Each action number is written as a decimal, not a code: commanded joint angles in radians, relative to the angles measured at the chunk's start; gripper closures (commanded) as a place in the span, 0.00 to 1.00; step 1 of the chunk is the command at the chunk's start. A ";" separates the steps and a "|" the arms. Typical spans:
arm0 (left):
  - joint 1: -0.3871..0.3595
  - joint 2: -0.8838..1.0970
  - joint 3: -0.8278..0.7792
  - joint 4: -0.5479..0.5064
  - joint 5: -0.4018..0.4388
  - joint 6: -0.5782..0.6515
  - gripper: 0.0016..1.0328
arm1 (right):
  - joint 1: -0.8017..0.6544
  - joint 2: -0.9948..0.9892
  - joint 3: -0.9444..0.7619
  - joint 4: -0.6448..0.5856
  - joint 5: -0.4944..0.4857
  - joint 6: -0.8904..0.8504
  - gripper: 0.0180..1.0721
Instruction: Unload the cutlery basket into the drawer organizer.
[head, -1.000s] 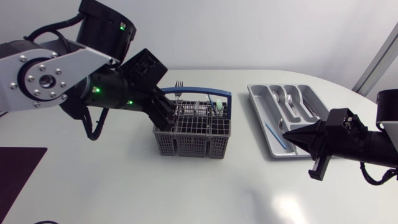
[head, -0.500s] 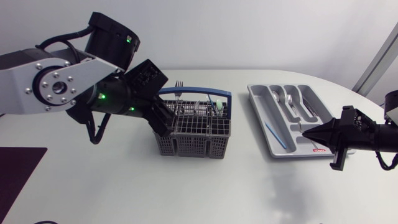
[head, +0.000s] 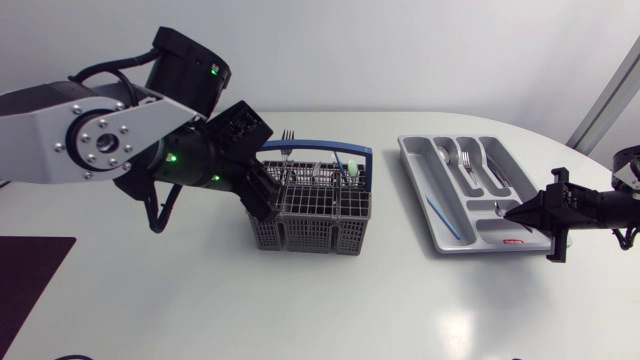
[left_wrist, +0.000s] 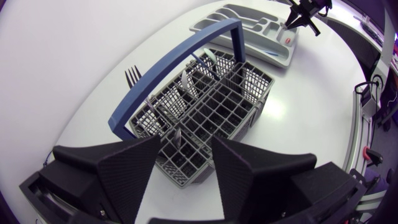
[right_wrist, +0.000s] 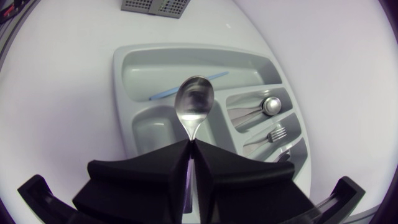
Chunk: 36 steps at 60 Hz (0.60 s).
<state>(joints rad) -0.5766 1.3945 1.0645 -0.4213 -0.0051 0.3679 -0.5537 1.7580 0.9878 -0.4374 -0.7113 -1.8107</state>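
Cutlery basket (head: 310, 215): one, grey grid mesh with an arched blue handle (head: 320, 147), set mid-desk (head: 200, 300). Left claw (left_wrist: 186, 168) is held wide over one end of it, nothing gripped. Right claw (right_wrist: 191, 149) is clamped on one shiny steel spoon (right_wrist: 194, 99), its bowl over the grey moulded drawer organizer (right_wrist: 124, 62), where one thin blue utensil (right_wrist: 163, 93) is laid.

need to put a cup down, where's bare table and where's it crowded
Bare table between basket and organizer, and the wide near strip in front of both. Crowded: basket's left corner, at the left gripper, and the organizer's right side, under the right gripper holding a spoon.
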 joint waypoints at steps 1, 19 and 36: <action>-0.012 0.020 -0.009 -0.008 -0.009 0.014 0.28 | 0.003 0.031 0.032 0.011 0.026 -0.065 0.88; -0.025 0.021 -0.001 -0.030 -0.016 0.014 0.28 | 0.034 0.041 0.008 0.063 0.153 -0.145 0.64; -0.034 0.029 0.040 -0.079 -0.026 -0.004 0.28 | 0.044 -0.034 -0.023 0.089 0.113 -0.038 0.37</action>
<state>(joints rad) -0.6037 1.4017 1.0691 -0.4820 -0.0219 0.3672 -0.5198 1.7687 0.9936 -0.3546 -0.5774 -1.8877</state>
